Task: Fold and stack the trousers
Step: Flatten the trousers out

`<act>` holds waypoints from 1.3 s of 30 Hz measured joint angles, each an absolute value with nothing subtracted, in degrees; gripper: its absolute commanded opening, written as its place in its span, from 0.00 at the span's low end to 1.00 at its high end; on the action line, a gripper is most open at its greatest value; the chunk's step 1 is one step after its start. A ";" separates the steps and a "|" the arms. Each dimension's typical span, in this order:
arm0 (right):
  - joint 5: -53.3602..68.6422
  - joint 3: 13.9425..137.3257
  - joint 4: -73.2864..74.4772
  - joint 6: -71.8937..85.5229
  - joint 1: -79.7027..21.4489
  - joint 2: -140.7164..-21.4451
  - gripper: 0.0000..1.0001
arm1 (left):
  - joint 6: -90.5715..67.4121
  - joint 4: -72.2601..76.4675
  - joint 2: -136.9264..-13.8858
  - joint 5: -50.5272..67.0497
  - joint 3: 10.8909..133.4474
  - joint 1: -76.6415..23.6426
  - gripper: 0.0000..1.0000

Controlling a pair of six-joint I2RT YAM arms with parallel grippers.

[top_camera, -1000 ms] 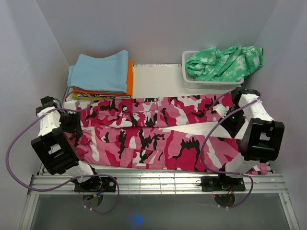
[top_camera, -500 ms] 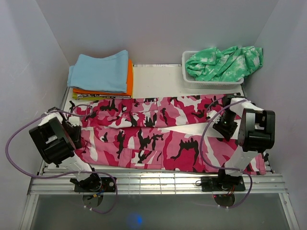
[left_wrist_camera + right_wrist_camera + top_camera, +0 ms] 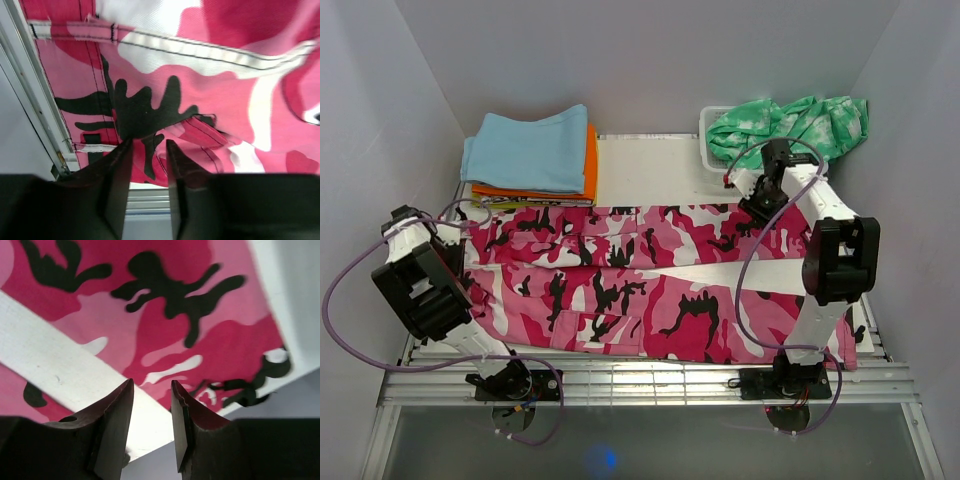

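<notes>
The pink camouflage trousers (image 3: 640, 280) lie spread flat across the table, legs running left to right with a strip of white table showing between them. My left gripper (image 3: 432, 232) is at the trousers' left end. In the left wrist view it (image 3: 148, 145) is open with a narrow gap and empty, its tips just short of the fabric (image 3: 200, 75) by the table's edge. My right gripper (image 3: 752, 207) hovers over the far right part of the trousers. In the right wrist view it (image 3: 152, 385) is open and empty above fabric (image 3: 165, 315) and white table.
A folded stack, light blue over orange and yellow (image 3: 530, 150), sits at the back left. A white basket (image 3: 712, 160) with a green-and-white tie-dye garment (image 3: 790, 130) stands at the back right, close to my right gripper. Grey walls close in both sides. A metal rail (image 3: 640, 380) runs along the near edge.
My right gripper has swung from the right edge up toward the basket. My left arm has drawn back along the left edge. The trousers have shifted slightly left.
</notes>
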State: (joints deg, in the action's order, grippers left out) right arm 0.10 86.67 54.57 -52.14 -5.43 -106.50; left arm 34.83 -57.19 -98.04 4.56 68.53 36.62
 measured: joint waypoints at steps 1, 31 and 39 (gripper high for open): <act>0.56 88.97 54.76 -51.94 -5.30 -106.59 0.42 | 35.24 -57.63 -97.71 5.80 69.25 36.42 0.45; -8.91 73.17 57.25 -54.70 4.19 -110.89 0.50 | 31.05 -58.48 -92.82 15.92 69.06 29.06 0.54; -2.00 88.40 66.04 -56.42 4.49 -107.83 0.47 | 30.96 -58.72 -92.79 20.49 68.99 21.61 0.53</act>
